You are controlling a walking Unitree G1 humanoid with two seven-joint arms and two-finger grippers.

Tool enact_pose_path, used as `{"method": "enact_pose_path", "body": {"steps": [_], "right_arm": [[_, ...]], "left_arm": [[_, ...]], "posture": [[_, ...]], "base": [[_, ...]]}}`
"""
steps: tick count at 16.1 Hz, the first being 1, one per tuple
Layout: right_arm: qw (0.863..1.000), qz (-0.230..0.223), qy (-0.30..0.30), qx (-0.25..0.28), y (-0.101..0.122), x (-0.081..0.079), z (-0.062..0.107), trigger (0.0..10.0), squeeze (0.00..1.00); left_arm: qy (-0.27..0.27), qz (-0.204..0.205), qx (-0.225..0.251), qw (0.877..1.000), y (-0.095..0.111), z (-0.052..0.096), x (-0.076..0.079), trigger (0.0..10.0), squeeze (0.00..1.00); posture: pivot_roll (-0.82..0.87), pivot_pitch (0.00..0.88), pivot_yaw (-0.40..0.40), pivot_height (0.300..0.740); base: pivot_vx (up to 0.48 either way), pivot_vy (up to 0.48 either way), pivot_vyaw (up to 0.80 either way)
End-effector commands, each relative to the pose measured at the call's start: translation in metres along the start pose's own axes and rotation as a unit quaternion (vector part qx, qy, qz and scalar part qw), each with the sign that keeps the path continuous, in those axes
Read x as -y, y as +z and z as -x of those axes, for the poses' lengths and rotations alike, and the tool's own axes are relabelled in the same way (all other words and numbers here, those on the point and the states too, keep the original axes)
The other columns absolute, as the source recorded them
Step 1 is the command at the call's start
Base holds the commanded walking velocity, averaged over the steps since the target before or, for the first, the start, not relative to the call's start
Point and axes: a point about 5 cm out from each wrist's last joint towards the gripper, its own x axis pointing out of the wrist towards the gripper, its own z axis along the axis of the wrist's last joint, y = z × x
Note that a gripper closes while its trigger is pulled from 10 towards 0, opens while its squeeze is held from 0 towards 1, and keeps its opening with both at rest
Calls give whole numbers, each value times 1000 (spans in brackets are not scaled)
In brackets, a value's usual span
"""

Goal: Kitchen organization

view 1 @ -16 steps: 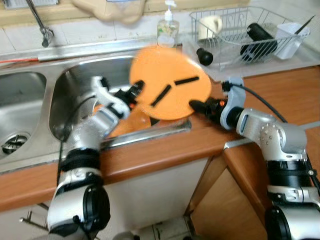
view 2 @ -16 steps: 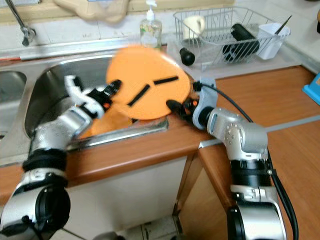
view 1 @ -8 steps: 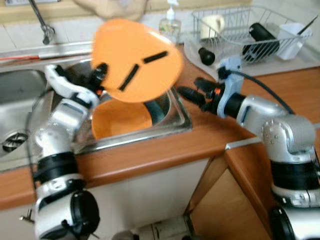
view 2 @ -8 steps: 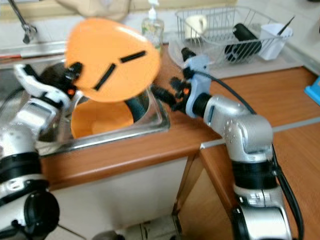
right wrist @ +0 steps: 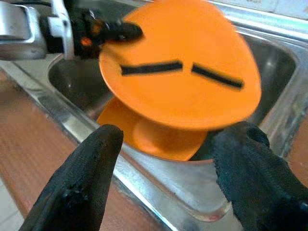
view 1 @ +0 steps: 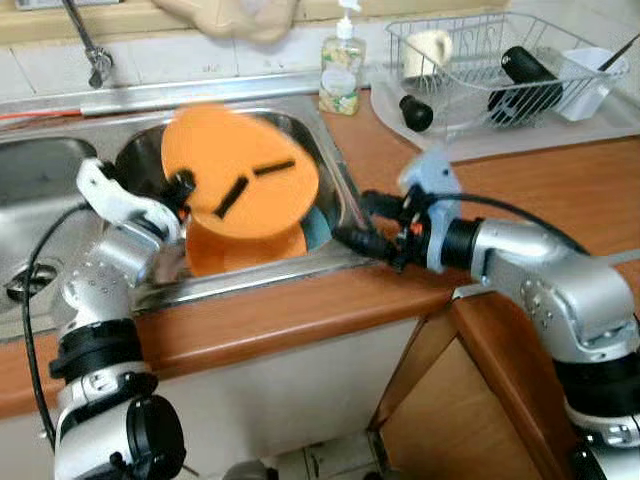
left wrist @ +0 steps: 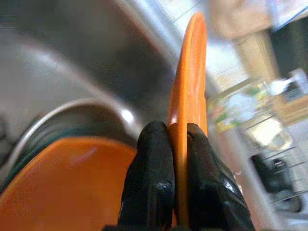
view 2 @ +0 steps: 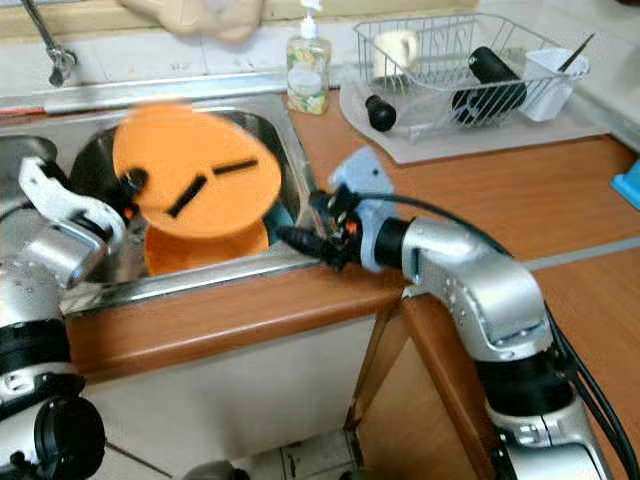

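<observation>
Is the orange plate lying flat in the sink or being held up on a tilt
Held up, tilted. The left gripper pinches the orange plate by its rim above another orange dish in the sink.

Head views: bright, even indoor light, soft shadows. Orange plate [view 1: 240, 172] smeared along upper edge by motion blur. Sink [view 1: 320, 150] steel shows pale glare along rim and back wall; basin interior darker. Dish rack [view 1: 500, 60], upper right, fairly sharp. Slight bowing toward frame edges. Left wrist view: background heavily out of focus, blown-out highlights upper right, dark upper left; plate edge and black fingers [left wrist: 151, 187] soft. Right wrist view: near fingers [right wrist: 77, 187] blurred, plate rim softened at right, bright glint on sink wall.
</observation>
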Motion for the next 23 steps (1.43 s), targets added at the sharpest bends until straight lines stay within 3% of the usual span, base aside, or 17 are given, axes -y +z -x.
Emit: {"method": "enact_pose_path", "body": {"steps": [1,7,8,9,10,11,12,15,17,19,21,22,23], "right_arm": [[1000,16,8,1,2,-3,1,10000,0],[999,30,19,-6,0,-7,1,10000,0],[999,32,21,-8,-1,-8,1,10000,0],[999,33,24,-10,-1,-9,1,10000,0],[999,35,26,-10,-1,-10,1,10000,0],[999,36,30,-11,-2,-11,2,10000,0],[999,37,33,-11,-2,-11,2,10000,0],[999,35,31,-11,-3,-12,2,10000,0],[999,38,16,-10,-5,-10,2,10000,0],[999,-2,-54,-8,-6,0,3,10000,12],[995,-16,-94,3,-6,6,5,10000,145],[994,-19,-103,6,-7,6,6,10000,420],[994,-20,-107,7,-7,5,7,10000,788]], "left_arm": [[4,-14,2,1000,3,-6,8,0,0],[47,-40,-35,998,-5,-22,5,0,0],[56,-51,-46,996,-8,-24,5,9020,0],[68,-62,-55,994,-9,-26,3,10000,0],[70,-63,-57,994,-9,-27,3,10000,0],[71,-62,-58,994,-9,-28,2,10000,114],[72,-66,-58,993,-9,-28,2,10000,965],[71,-85,-54,992,-6,-28,2,10000,1000],[73,-120,-50,989,-4,-24,-3,10000,1000],[83,-161,-48,982,-1,-17,-9,10000,1000],[93,-212,-47,972,4,-9,-13,10000,1000],[96,-240,-45,965,9,-5,-14,10000,1000],[94,-253,-44,962,11,-2,-14,10000,1000]], "posture": [[-100,0,27,740],[-106,0,39,740],[-109,0,43,740],[-110,0,45,740],[-111,0,45,740],[-111,0,45,740],[-110,0,44,740],[-107,0,42,740],[-107,0,42,740],[-105,0,40,740],[-102,0,38,740],[-99,0,40,740],[-99,0,40,740]], "base": [[0,0,0],[0,0,0],[0,0,0],[0,0,0],[0,0,0],[0,0,0],[0,0,0],[0,0,0],[0,0,0],[0,0,0],[0,0,0],[0,0,0],[0,0,0]]}}
